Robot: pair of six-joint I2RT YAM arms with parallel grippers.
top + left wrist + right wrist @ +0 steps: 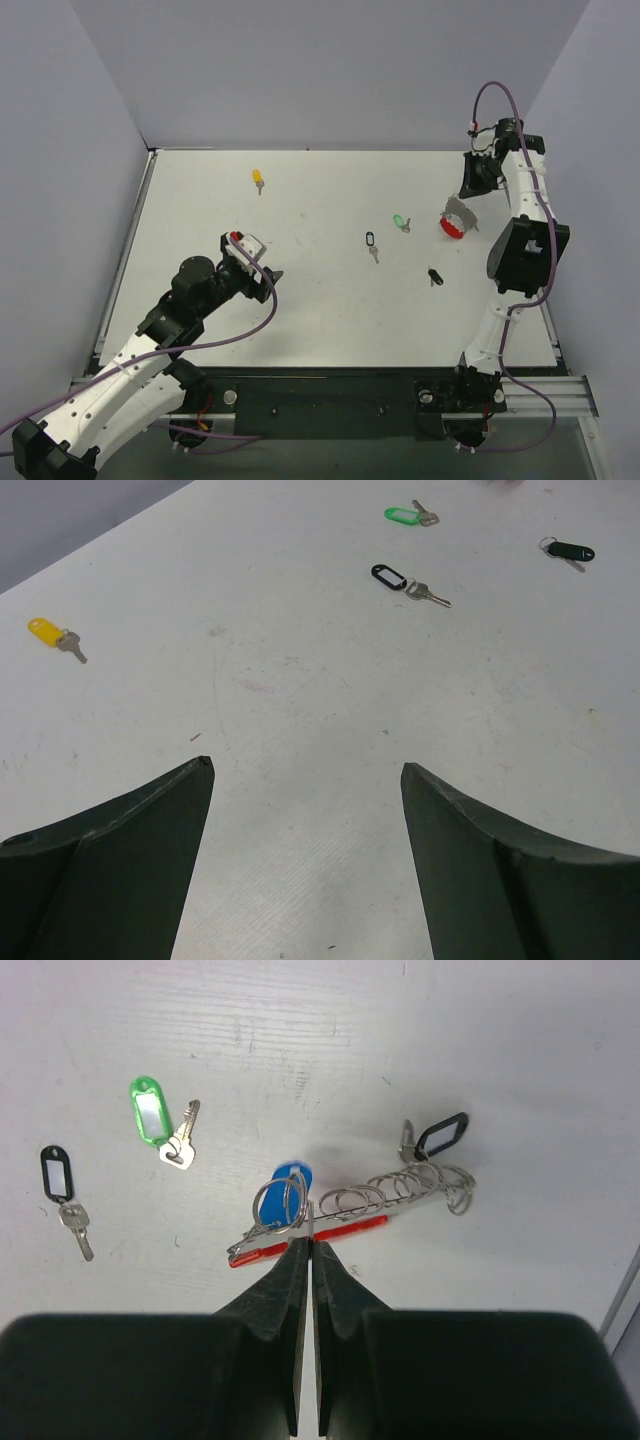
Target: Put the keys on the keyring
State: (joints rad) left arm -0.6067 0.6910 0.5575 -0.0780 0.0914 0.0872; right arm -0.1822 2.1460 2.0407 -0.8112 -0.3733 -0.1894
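A white table (330,320) was seen from above, with one robot arm rising from each near corner.

The keyring (454,226), a thin red loop with silver metal pieces, hung in the air close to the right edge, toward the far right corner, from the right gripper's tips. Only the right wrist view gave the detail. That gripper was fully closed, its tips meeting right at the red band, pinching the keyring. The same view showed a row of silver rings along the band. A blue key (290,1176) sat against the largest ring beside the tips, and a black-rimmed tag (441,1134) sat at the other end of the row. From above these were too small to make out.

The left gripper (306,768) hung over the left half of the table. Its own wrist view showed it spread wide, with only bare table between the fingers.

The yellow key (258,178) lay near the far edge, left of the middle. The green key (400,222), a black-rimmed key (371,245) and the black key (434,276) lay apart from each other in the right half. The black key appeared from above and in the left wrist view, but not in the right wrist view.

The label windows on the green and black-rimmed tags looked plain white, and no writing could be read.
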